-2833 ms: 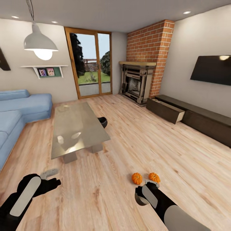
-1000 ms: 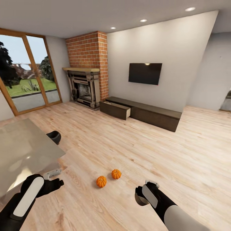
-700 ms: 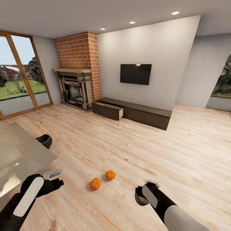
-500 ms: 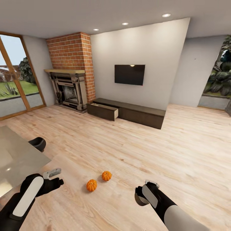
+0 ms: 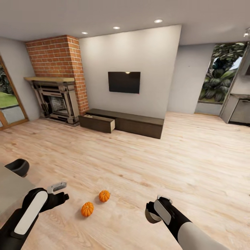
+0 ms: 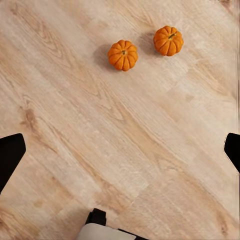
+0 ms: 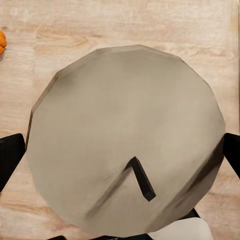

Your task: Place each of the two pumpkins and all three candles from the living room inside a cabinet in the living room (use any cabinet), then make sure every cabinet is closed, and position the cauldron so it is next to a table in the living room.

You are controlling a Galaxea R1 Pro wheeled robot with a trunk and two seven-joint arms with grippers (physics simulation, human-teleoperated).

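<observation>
Head view, left gripper [image 5: 57, 191]: low at the table's [image 5: 8, 185] corner; finger gap not readable here.
Head view, right gripper [image 5: 156, 208]: over bare floor [image 5: 194, 163]; cannot tell its opening.
Head view, pumpkins: near pumpkin [image 5: 87, 209] and far pumpkin [image 5: 104, 196] lie on the floor between the two grippers, nearer the left one.
Head view, cabinet [image 5: 139, 124]: far ahead of both grippers, under the TV [image 5: 124, 82]; its drawer [image 5: 97, 123] beside the fireplace [image 5: 55, 104] stands pulled out.
Head view, cauldron [image 5: 19, 166]: beyond the left gripper, by the table's edge.
Left wrist view: fingertips [image 6: 11, 155] spread wide, empty; both pumpkins [image 6: 123, 55] lie ahead on the floor.
Right wrist view: fingertips [image 7: 10, 152] spread wide, a beige disc-shaped thing [image 7: 125, 135] between them; contact unclear.
</observation>
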